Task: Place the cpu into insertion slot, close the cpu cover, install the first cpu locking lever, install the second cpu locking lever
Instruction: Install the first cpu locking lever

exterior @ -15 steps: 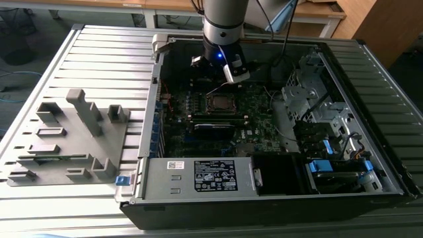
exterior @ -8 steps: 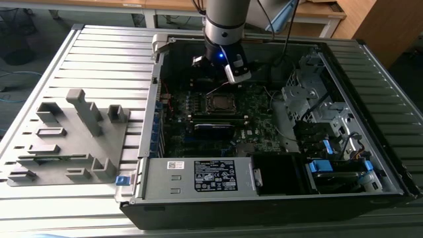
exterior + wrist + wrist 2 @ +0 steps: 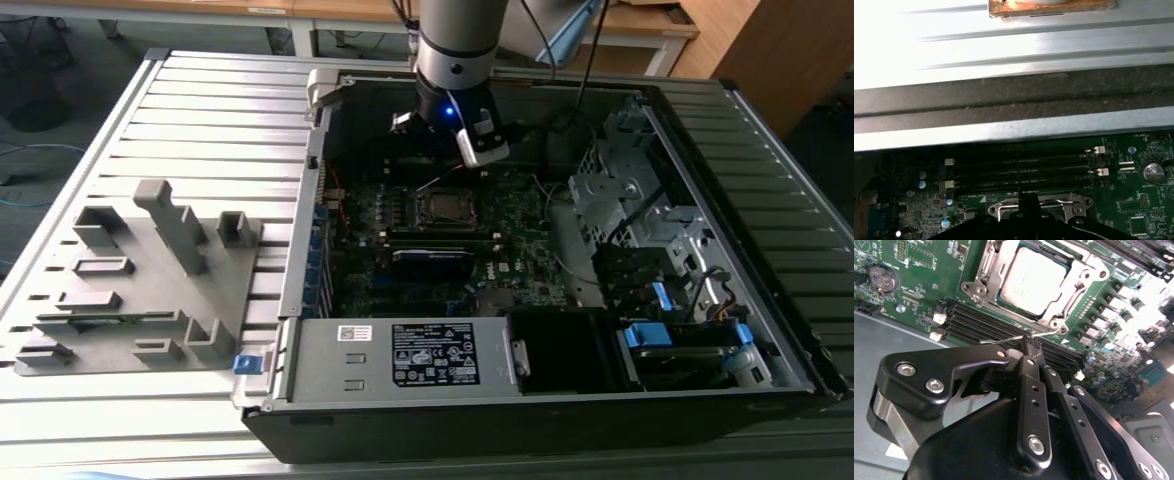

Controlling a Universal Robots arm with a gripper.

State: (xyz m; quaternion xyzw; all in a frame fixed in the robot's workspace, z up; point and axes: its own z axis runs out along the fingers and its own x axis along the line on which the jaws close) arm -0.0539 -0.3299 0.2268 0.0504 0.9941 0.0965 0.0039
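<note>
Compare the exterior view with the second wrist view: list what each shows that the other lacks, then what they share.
Exterior view: the whole open computer case on a slatted table, a grey block at the exterior view's left, the power supply, and the arm reaching in.
Second wrist view: the claw close up, its tip at a thin wire lever, a coin battery, and the metal cover framing the chip.
Both: the green board and the chip seated in its socket.
</note>
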